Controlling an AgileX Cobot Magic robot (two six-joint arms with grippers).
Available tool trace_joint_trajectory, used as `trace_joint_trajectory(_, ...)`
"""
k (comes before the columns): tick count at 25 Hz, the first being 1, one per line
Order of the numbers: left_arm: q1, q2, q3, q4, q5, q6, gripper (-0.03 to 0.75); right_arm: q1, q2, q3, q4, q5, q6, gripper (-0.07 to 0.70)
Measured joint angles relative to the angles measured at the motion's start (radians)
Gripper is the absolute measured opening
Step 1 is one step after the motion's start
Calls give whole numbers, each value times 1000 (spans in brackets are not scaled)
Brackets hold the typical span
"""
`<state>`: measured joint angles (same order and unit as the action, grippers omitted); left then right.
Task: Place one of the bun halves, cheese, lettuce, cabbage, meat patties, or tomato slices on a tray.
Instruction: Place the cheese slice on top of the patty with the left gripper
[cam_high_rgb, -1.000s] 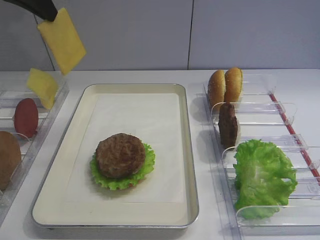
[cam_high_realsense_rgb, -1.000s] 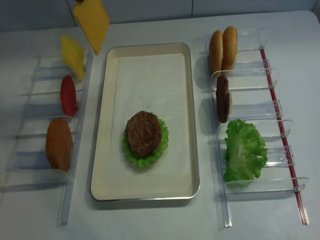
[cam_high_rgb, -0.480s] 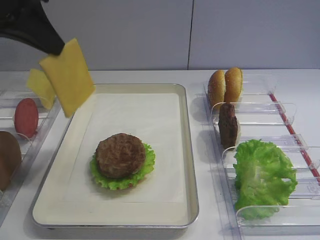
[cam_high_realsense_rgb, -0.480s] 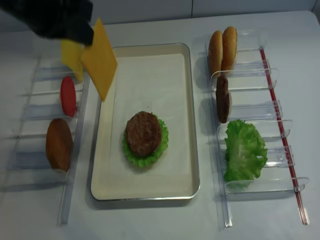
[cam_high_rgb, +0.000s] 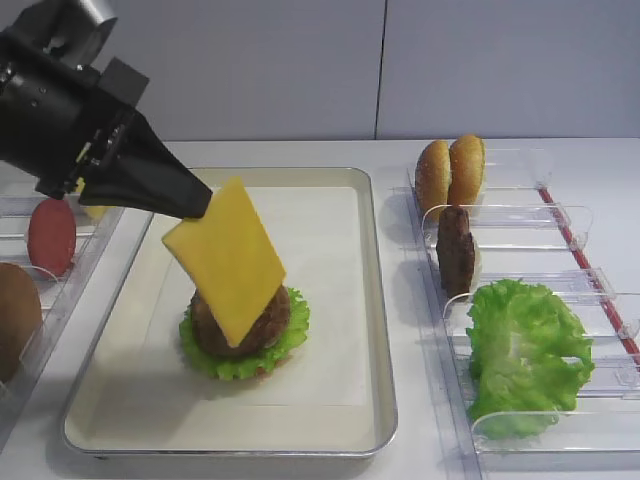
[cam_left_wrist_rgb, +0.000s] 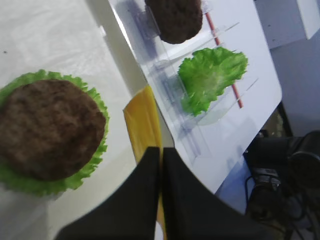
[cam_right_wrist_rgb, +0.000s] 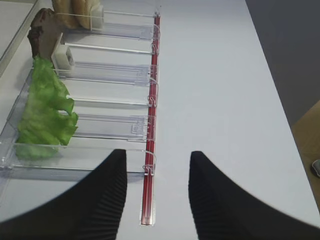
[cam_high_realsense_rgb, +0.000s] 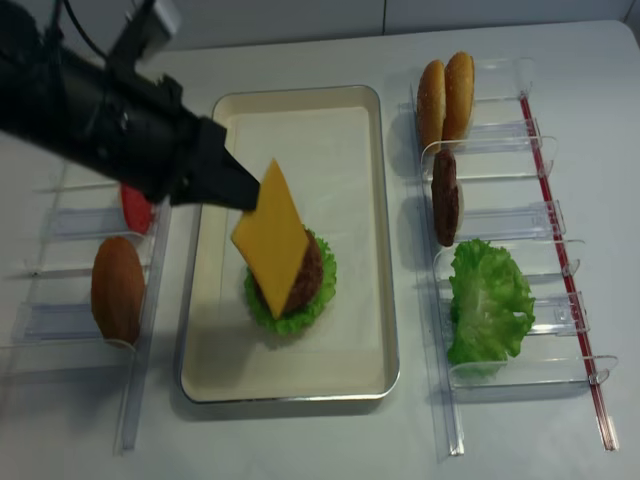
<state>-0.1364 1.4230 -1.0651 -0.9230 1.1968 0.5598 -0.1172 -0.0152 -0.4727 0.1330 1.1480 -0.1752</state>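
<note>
The cheese (cam_high_rgb: 226, 258) had moved from above the tabletop's left bins to hang tilted over the meat patty (cam_high_realsense_rgb: 305, 275) on the lettuce (cam_high_realsense_rgb: 322, 290) in the tray (cam_high_rgb: 375, 300). The left hand (cam_high_rgb: 200, 205) stayed clamped on its upper corner. The right hand (cam_right_wrist_rgb: 155, 195) stood open.

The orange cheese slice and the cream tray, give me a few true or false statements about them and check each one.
1. The left gripper is shut on the square orange cheese slice. True.
2. The slice lies flat on the brown round meat patty. False: it hangs tilted above it.
3. The patty sits on green ruffled lettuce on the cream metal tray. True.
4. The right gripper holds a bun. False: it is open and empty.
</note>
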Motion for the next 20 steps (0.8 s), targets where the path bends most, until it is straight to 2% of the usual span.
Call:
trace_joint_trajectory(4, 0, 0, 103, -145, -83, 121, -14, 0, 0, 0, 0, 0, 0, 330)
trace_joint_trajectory(7, 0, 6, 123, -200, -136, 167, -14, 0, 0, 0, 0, 0, 0, 330)
trace_joint_trajectory(9, 0, 25, 123, -240, -151, 185, -14, 0, 0, 0, 0, 0, 0, 330)
trace_joint_trajectory(13, 0, 84, 125, -323, -143, 216, -14, 0, 0, 0, 0, 0, 0, 330)
trace_joint_trajectory(20, 0, 122, 126, -316, -152, 223, -14, 0, 0, 0, 0, 0, 0, 330)
